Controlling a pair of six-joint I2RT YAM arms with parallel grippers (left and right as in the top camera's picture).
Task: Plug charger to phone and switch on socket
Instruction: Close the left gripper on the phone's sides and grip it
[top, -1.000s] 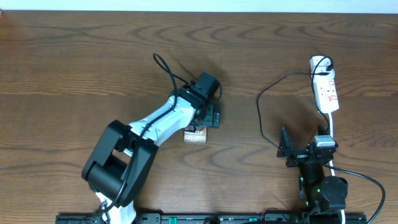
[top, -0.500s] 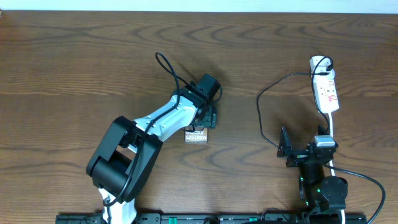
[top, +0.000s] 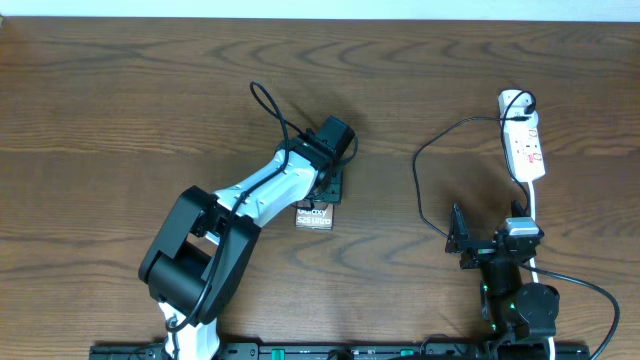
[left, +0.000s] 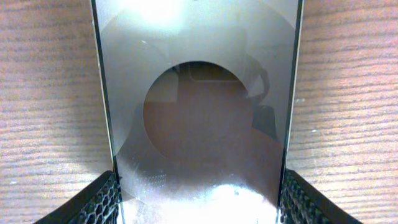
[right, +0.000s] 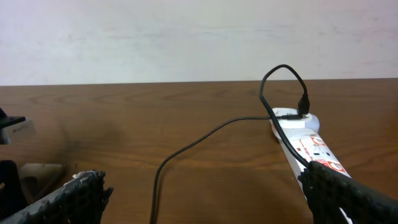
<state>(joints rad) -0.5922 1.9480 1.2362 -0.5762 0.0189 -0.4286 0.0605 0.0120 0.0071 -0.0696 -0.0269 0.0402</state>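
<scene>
Our left jaws pinch the phone (top: 314, 216) at the middle of the tabletop (top: 110, 100), while our right jaws sit spread wide near the front-right corner.

phone (top: 315, 216), white "Galaxy S25 Ultra" lettering

The table (top: 120, 110) is dark brown wood with wavy, darker grain, and the wall (right: 186, 37) on the far side is plain off-white. The phone (top: 315, 217) is glossy grey-bronze with white lettering, and in the left wrist view it shows silvery grey with 1 round dark brown patch. The left gripper (top: 333, 188) has black, dot-textured fingers (left: 102, 202) on a white and black arm (top: 265, 190). At the right, the socket (top: 525, 148) is white with small red marks, the charger (top: 417, 190) is a black cable, and the right gripper (top: 458, 238) is black with the same dotted texture on its fingers (right: 354, 199).
</scene>
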